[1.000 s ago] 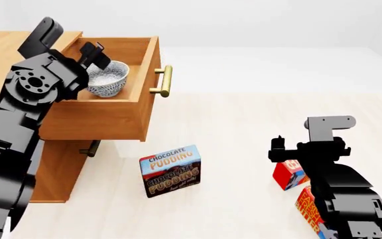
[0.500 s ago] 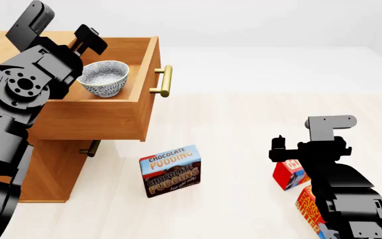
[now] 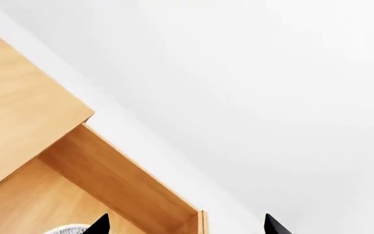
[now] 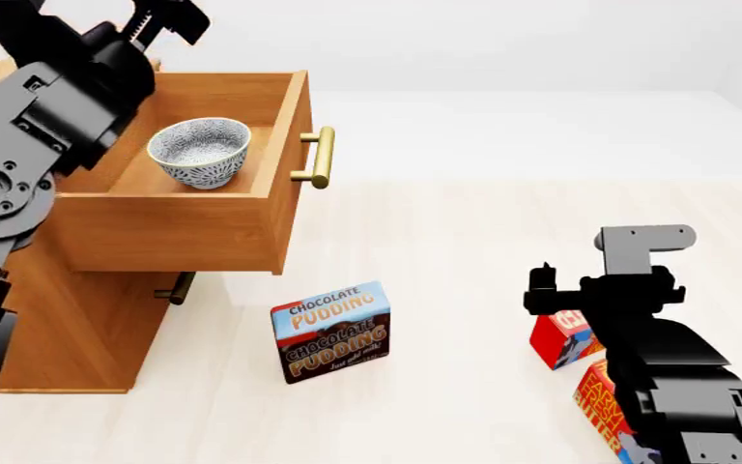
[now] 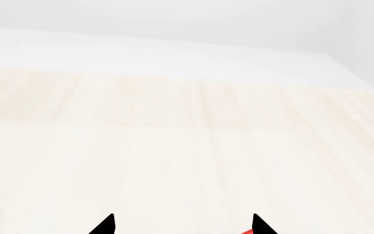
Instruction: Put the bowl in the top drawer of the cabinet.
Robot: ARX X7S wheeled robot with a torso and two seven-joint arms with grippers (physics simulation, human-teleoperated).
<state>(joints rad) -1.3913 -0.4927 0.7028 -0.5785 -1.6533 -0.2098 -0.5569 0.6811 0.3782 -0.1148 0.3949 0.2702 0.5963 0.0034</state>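
The bowl (image 4: 198, 151) sits upright inside the open top drawer (image 4: 185, 222) of the cabinet (image 4: 49, 329), toward the drawer's middle and apart from its walls, so the placing itself looks done. The left gripper (image 4: 165, 21) is above the drawer's back edge, clear of the bowl; in the left wrist view its two fingertips (image 3: 100, 225) stand spread with nothing between them, so it is open and empty, and only a sliver of the bowl's rim (image 3: 66, 229) shows at that picture's edge. The step in hand, as I judge it, is the retreat: the arm should go up and away without its elbow or wrist brushing the drawer's side wall or the brass handle (image 4: 321, 157), since a knock could jolt the drawer and slide the bowl. If the drawer is to be shut, the push should go squarely on its front, slow, so the bowl does not skid into the back wall. The right gripper (image 4: 539, 290) hangs low over the floor near the red box (image 4: 559, 338), tips parted and holding nothing in its wrist view; it can stay put. The pudding box (image 4: 332, 331) stands well apart from the cabinet, out of the way.
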